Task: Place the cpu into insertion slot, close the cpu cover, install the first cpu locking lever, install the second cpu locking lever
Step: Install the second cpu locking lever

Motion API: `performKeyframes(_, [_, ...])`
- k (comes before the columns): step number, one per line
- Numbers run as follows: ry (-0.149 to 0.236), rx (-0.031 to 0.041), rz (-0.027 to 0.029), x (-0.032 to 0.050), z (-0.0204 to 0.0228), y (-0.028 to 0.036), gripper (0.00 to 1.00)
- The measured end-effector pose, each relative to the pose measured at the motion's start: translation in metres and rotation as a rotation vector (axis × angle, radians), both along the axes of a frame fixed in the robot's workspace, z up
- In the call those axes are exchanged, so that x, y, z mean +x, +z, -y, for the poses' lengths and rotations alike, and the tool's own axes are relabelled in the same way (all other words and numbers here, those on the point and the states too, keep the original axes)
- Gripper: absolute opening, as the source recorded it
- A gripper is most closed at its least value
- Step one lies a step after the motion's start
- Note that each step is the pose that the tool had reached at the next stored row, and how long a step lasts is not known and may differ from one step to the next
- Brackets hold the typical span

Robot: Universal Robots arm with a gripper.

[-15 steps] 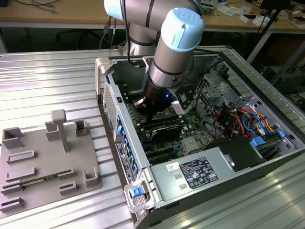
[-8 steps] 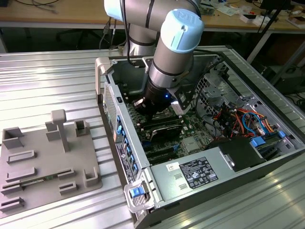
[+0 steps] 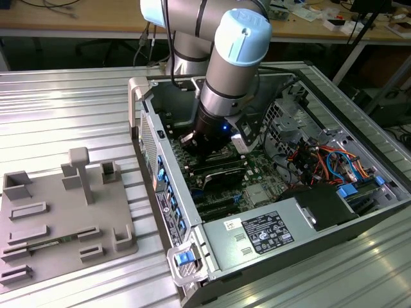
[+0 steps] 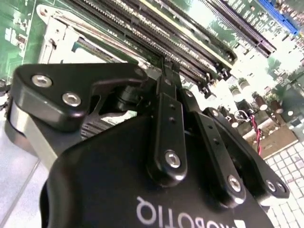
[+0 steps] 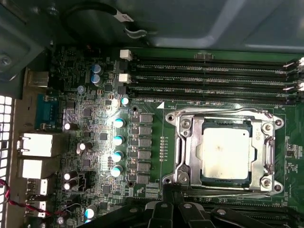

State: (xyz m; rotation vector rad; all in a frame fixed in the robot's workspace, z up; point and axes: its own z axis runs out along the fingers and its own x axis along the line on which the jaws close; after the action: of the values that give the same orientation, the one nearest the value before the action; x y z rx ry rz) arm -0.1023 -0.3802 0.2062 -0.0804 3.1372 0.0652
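On the ribbed metal table (image 3: 64,109), toward the exterior view's left and nearest the camera, lies a grey fixture plate (image 3: 61,215) with raised blocks and posts. Just beside it on the exterior view's right sits the open computer case (image 3: 192,256), its near end carrying a labelled power supply (image 3: 263,234), with orange and blue cables (image 3: 334,163) bundled farther along on the exterior view's right. Deeper inside the case the arm (image 3: 234,70) reaches down to the green motherboard (image 3: 266,170), and the hand (image 4: 166,71) hangs low over the long black memory slots (image 4: 190,45); in the second wrist view its black fingers (image 4: 164,121) are drawn together to a point with nothing between them. In the first wrist view the cpu (image 5: 225,152) lies flat in the insertion slot (image 5: 247,178), its dull silver top showing through the window of the cpu cover (image 5: 190,149), which lies down around it. The fingertips are at the corner of the socket, at the end of a locking lever. Beyond the case, a workbench (image 3: 77,25) runs across the far side.
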Motion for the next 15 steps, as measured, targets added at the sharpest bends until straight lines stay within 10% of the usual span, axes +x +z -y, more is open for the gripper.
performKeyframes(8, [0.000,-0.0004,-0.0003,0.0000,-0.0047,0.0295,0.11])
performKeyframes(15, [0.000,-0.0004,-0.0003,0.0129,-0.0152,0.0302,0.11])
